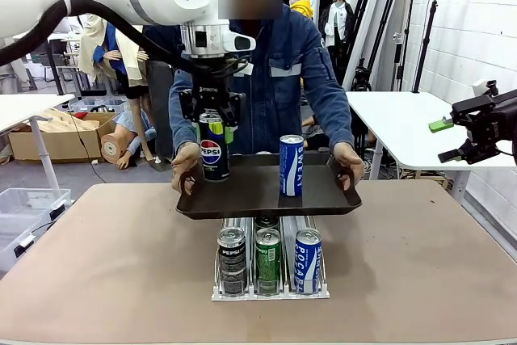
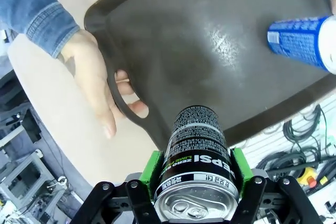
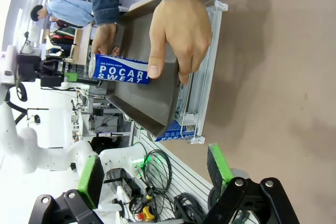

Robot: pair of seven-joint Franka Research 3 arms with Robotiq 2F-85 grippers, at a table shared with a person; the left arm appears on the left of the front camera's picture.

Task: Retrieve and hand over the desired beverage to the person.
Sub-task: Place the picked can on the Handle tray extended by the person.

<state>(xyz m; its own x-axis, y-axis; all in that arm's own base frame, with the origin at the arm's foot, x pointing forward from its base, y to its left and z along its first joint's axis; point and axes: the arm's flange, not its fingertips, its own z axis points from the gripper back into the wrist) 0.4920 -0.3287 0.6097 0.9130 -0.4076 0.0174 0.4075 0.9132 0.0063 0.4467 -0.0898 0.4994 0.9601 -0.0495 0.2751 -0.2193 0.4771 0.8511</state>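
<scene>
The work surface is a tan, matte table (image 1: 97,264) with rounded corners. To its left stand a clear plastic bin (image 1: 24,208) and a brown cardboard box (image 1: 56,136); to its right stands a white side table (image 1: 404,123), backed by a white block wall (image 1: 468,30).

The left gripper (image 1: 212,123) hangs from the white arm at left of centre, its green pads (image 2: 153,167) clamped on the sides of a black Pepsi can (image 1: 214,148). This can stands upright at the left end of a dark, shallow plastic tray (image 1: 250,191); whether its base touches the tray floor cannot be told. The label reads "PEPSI" with the round logo, and the left wrist view adds "ZERO" (upside down there).

The person (image 1: 287,62), in a blue denim jacket, stands at the far side and holds the tray level above the table, one hand (image 1: 186,166) on each end, the other hand (image 1: 349,164) at the right. A blue-and-white can (image 1: 291,165) stands upright right of centre on the tray, reading "SWEAT"; the right wrist view gives "POCARI SWEAT".

Below the tray, a clear three-lane can rack (image 1: 271,288) rests on the table. Its front row holds a black "PEPSI" can (image 1: 232,259), a green can (image 1: 268,260) (print unreadable) and a blue "POCARI" can (image 1: 308,259).

The right gripper (image 1: 468,131) sits far right over the side table, fingers spread wide and empty.
</scene>
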